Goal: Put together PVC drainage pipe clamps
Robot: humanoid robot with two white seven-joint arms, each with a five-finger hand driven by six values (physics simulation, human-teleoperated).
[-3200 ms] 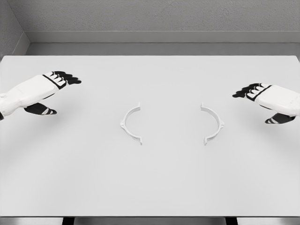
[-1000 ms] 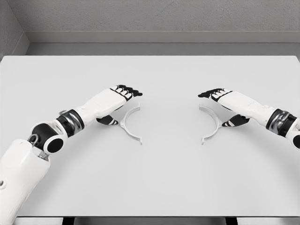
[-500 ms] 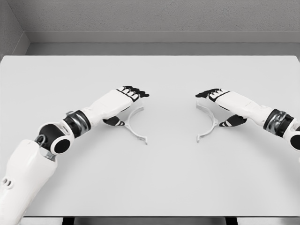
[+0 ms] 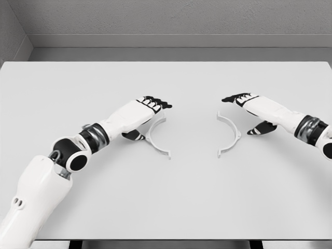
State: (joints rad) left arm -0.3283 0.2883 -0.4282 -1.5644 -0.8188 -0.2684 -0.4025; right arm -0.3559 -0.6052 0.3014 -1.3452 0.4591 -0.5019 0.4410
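White table (image 4: 166,207), grey wall behind. Two white half-ring clamp pieces lying flat near the middle, open sides facing each other, well apart. Left clamp half (image 4: 157,138) just beside the left hand (image 4: 139,115), palm down, fingers (image 4: 158,103) extended over the upper end of the arc, thumb low against the outer curve; touching or only hovering, cannot tell, no closed grasp visible. Right clamp half (image 4: 230,134) near the right hand (image 4: 255,108), also palm down, fingers stretched flat and relaxed, holding nothing, thumb hanging to the right of the arc, a small gap between them.
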